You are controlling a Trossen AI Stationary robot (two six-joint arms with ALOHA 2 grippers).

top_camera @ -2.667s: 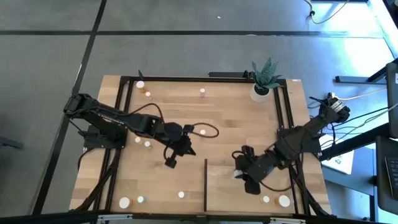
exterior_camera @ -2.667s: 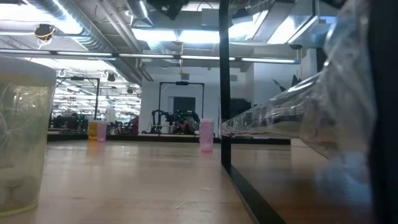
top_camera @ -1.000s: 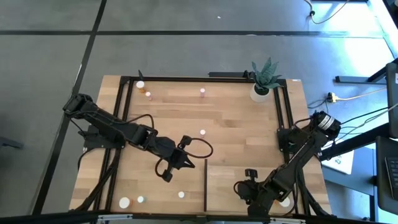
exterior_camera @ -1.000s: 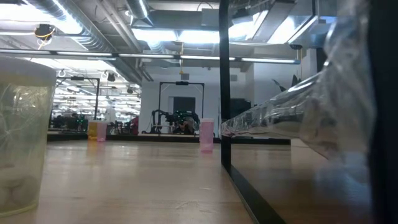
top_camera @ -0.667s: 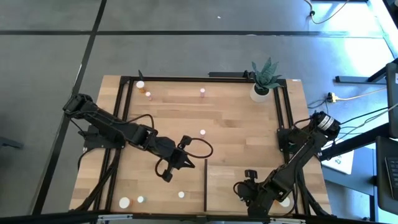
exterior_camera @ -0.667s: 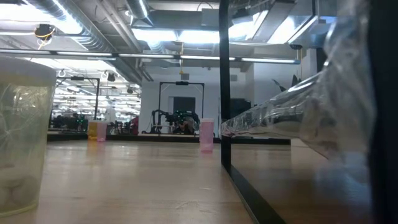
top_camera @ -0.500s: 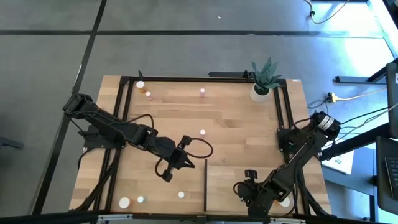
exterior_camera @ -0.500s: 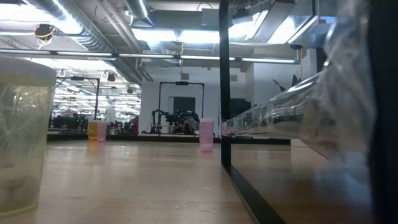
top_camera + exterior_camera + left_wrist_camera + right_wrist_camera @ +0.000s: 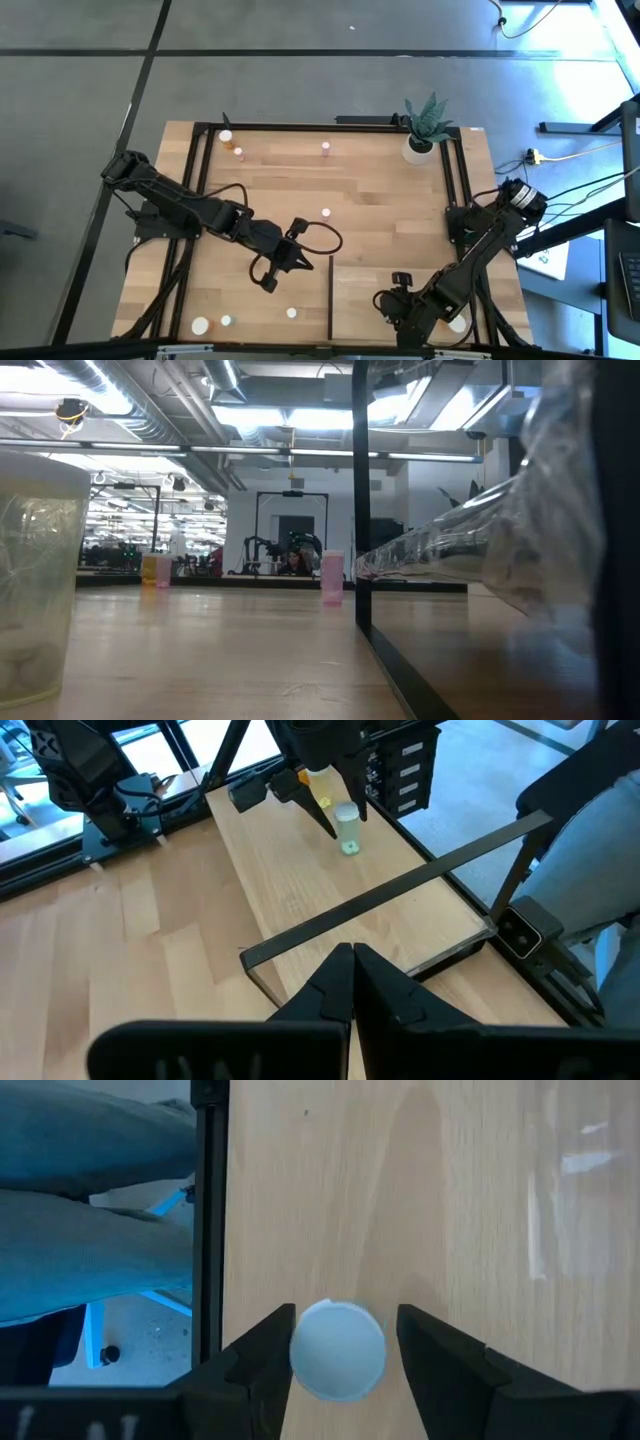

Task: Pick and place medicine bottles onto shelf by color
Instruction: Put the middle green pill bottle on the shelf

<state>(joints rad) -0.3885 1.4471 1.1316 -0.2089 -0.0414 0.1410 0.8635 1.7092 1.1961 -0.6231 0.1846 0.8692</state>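
The shelf [image 9: 365,285] is a light-wood panel at the table's near right, with a dark upright edge [image 9: 330,297]. My right gripper [image 9: 345,1315] is open and points down over the shelf's near part [image 9: 392,306]. Its fingers stand on either side of a white-capped bottle [image 9: 337,1350], which stands upright on the shelf [image 9: 347,828]. An orange bottle [image 9: 320,788] stands behind it. My left gripper [image 9: 352,960] is shut and empty, over the table left of the shelf edge [image 9: 272,282]. Other bottles stand about the table: pink [image 9: 325,148], orange [image 9: 238,152], white [image 9: 325,212]. My right gripper's fingers stand on either side of the bottle's white cap [image 9: 337,1350], coming from above. A gap shows between the cap and one finger [image 9: 425,1345]. Whether the other finger [image 9: 265,1350] touches the cap, I cannot tell.
A white plant pot [image 9: 418,150] stands at the far right. More bottles stand near the front left [image 9: 200,326] and far left [image 9: 226,136]. A large pale bottle [image 9: 35,575] stands close to the low camera. A person's legs [image 9: 90,1200] show beyond the table's near edge.
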